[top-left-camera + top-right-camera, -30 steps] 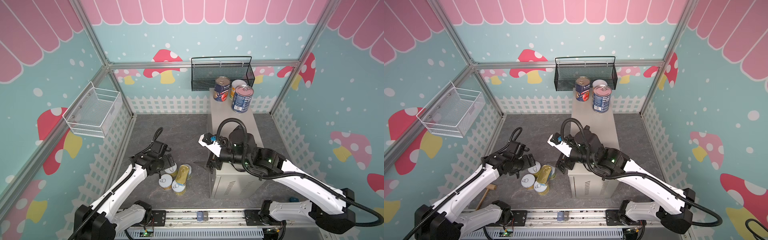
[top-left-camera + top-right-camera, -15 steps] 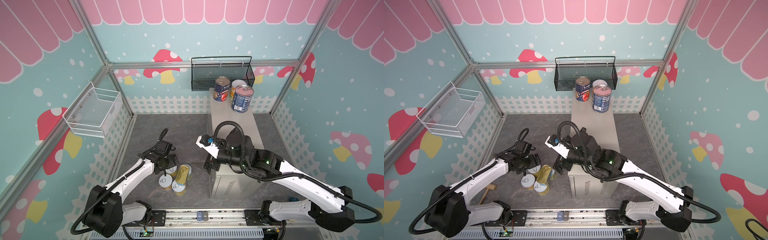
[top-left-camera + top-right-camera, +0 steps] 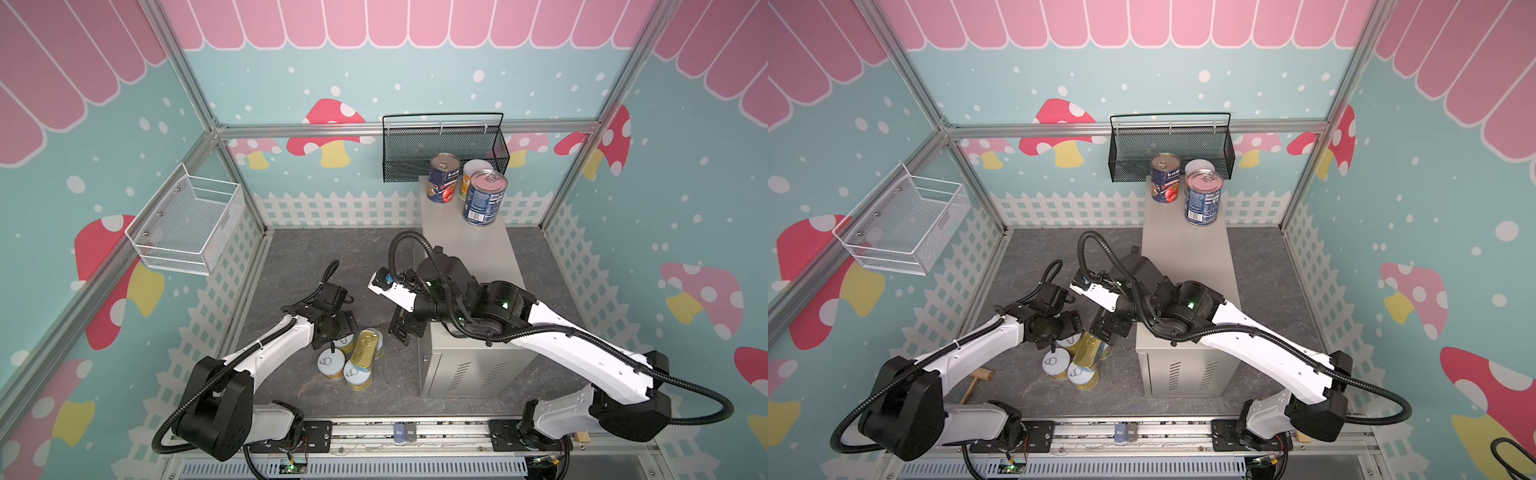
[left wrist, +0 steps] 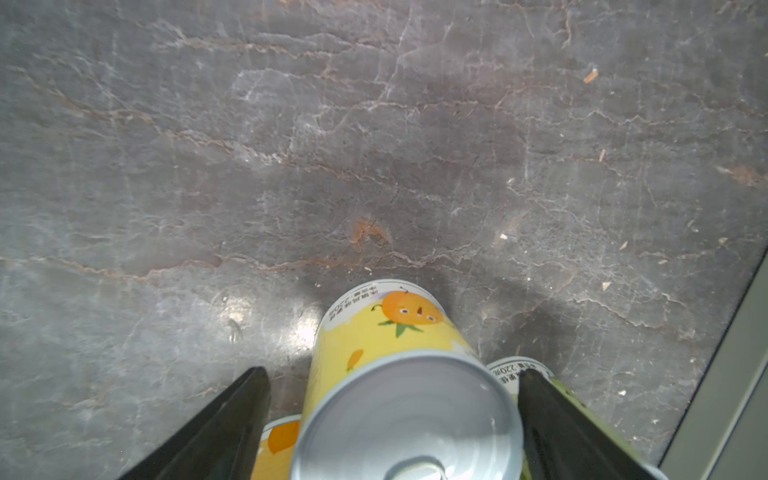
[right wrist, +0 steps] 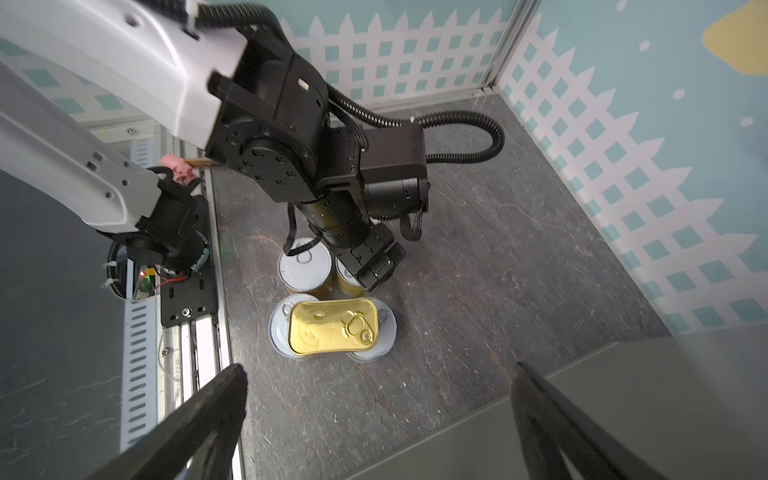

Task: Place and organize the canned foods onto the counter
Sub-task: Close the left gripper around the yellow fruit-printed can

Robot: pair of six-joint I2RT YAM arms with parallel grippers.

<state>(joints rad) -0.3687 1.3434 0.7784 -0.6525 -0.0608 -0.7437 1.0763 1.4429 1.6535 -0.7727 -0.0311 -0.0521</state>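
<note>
Several yellow-labelled cans [image 3: 331,363] stand clustered on the floor, with a flat gold tin [image 3: 365,347] lying across two of their lids [image 5: 278,328]. My left gripper [image 3: 338,328] is lowered over the far can [image 4: 395,374] of the cluster, its jaws open and straddling it, with a gap at one finger [image 4: 232,415]. My right gripper [image 5: 379,366] hangs open and empty above the floor beside the counter [image 3: 469,249]. At the counter's far end stand two dark-blue cans [image 3: 484,197] and a yellow one [image 3: 473,170].
A black mesh basket [image 3: 442,153] hangs on the back wall behind the counter. A white wire basket [image 3: 187,228] is fixed to the left wall. A wooden mallet [image 3: 978,380] lies on the floor under my left arm. The arms' rail [image 3: 374,430] runs along the front.
My left gripper has moved right and down onto the far can of the floor cluster, and its jaws have narrowed a little. My right gripper has shifted left, off the counter's edge.
</note>
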